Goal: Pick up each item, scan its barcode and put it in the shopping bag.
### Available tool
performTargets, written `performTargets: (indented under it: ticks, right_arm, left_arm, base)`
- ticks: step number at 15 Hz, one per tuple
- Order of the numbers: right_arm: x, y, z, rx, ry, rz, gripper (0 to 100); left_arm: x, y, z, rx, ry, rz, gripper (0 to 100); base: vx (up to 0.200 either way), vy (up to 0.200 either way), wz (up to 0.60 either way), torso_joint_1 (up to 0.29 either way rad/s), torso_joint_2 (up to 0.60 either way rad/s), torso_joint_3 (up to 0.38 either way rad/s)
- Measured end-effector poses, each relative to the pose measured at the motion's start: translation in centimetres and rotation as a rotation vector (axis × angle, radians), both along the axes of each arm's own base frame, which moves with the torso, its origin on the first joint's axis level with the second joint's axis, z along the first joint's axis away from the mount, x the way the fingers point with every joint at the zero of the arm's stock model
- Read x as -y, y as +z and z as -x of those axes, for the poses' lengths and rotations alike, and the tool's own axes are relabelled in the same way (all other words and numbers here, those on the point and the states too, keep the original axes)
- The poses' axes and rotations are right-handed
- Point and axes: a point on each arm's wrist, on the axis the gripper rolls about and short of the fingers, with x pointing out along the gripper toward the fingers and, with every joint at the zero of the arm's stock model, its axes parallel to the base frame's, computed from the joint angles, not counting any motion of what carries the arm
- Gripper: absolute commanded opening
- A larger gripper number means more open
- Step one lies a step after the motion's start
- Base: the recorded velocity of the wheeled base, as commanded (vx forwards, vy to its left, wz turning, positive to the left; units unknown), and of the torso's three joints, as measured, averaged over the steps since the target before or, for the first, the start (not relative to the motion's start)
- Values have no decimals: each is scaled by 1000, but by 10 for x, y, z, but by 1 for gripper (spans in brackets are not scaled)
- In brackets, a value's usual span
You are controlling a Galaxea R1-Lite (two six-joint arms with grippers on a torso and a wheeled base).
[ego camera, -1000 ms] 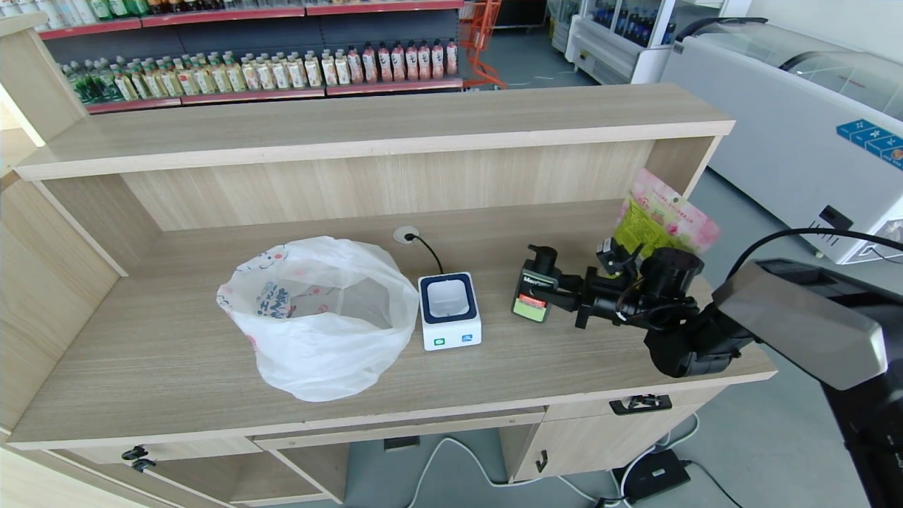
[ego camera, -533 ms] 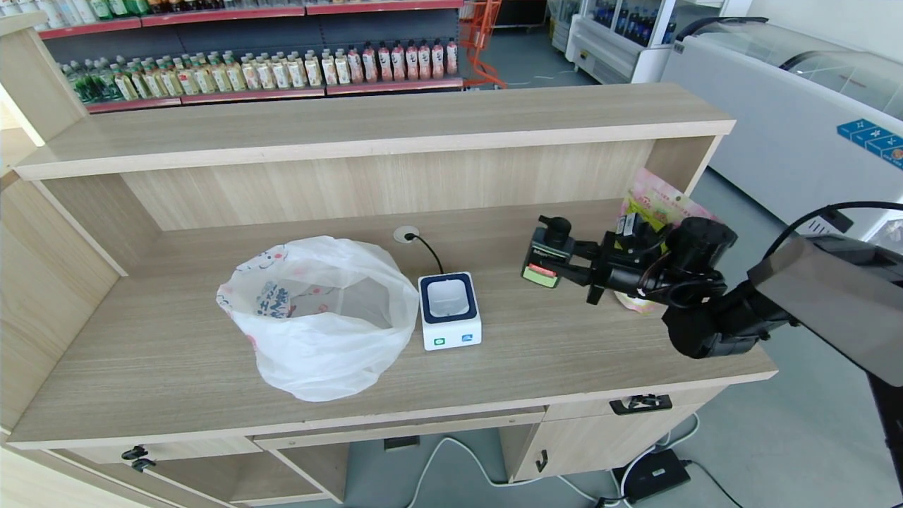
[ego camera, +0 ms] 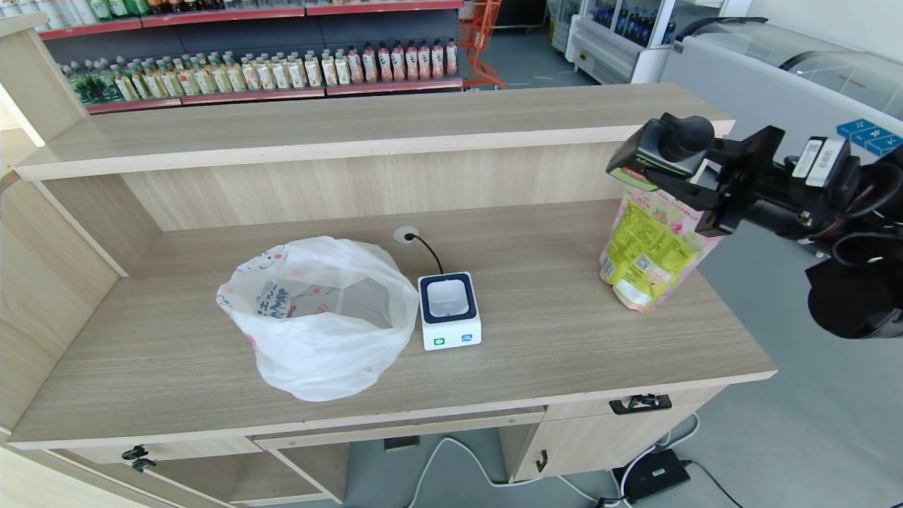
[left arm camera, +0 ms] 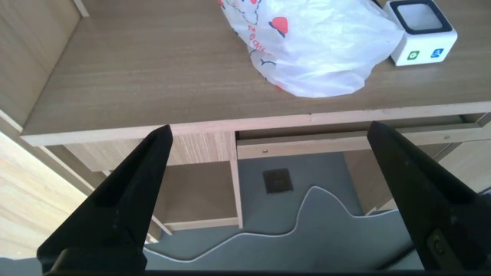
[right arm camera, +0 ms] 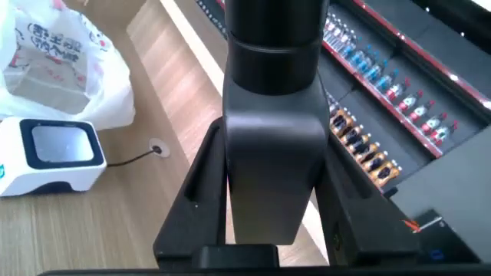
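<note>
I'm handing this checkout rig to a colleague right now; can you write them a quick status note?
Left gripper: open, empty, held above counter height at the front edge.
Right gripper: shut on the black pump bottle, held in the air over the counter's right end.
Things: pouch stands at the right end; scanner mid-counter; open shopping bag on its left, nothing visible inside.
Done: bottle picked up.
Left: scan and bag the bottle, then the pouch.
</note>
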Motion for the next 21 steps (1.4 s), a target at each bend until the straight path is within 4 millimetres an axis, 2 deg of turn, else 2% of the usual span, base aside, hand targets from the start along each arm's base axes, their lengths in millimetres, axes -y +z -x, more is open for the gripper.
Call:
performTargets:
  ticks: [3, 5, 7, 9, 11, 13, 14, 16, 19, 21]
  right_arm:
    - [32, 19, 38, 243, -4, 207, 0]
    - [37, 24, 55, 299, -20, 242, 0]
    - [27, 28, 65, 344, 3, 250, 0]
    - [5, 25, 75, 359, 76, 241, 0]
    - [-29, 9, 93, 338, 208, 222, 0]
    - [-48, -15, 117, 275, 309, 215, 0]
    - [-52, -24, 129, 252, 336, 215, 0]
    - [-51, -27, 147, 249, 349, 215, 0]
    - [-43, -23, 152, 272, 208, 183, 0]
    - [-48, -23, 152, 271, 143, 147, 0]
  left_arm:
    - [0, 0, 0, 0, 0, 0, 100]
    - [0, 0, 0, 0, 0, 0, 100]
    - [0, 0, 0, 0, 0, 0, 100]
    - [0, 0, 0, 0, 0, 0, 100]
    - [0, 0, 0, 0, 0, 0, 100]
    - [0, 0, 0, 0, 0, 0, 100]
    - [0, 0, 0, 0, 0, 0, 100]
    - [0, 0, 0, 0, 0, 0, 100]
    - [0, 0, 0, 0, 0, 0, 100]
    - [0, 0, 0, 0, 0, 0, 100]
  base:
    - [0, 0, 0, 0, 0, 0]
    - [0, 0, 0, 0, 0, 0]
    - [0, 0, 0, 0, 0, 0]
    - [0, 0, 0, 0, 0, 0]
    - [0, 0, 0, 0, 0, 0]
    - [0, 0, 0, 0, 0, 0]
    - [0, 0, 0, 0, 0, 0]
    - [0, 0, 0, 0, 0, 0]
    - [0, 0, 0, 0, 0, 0]
    - [0, 0, 0, 0, 0, 0]
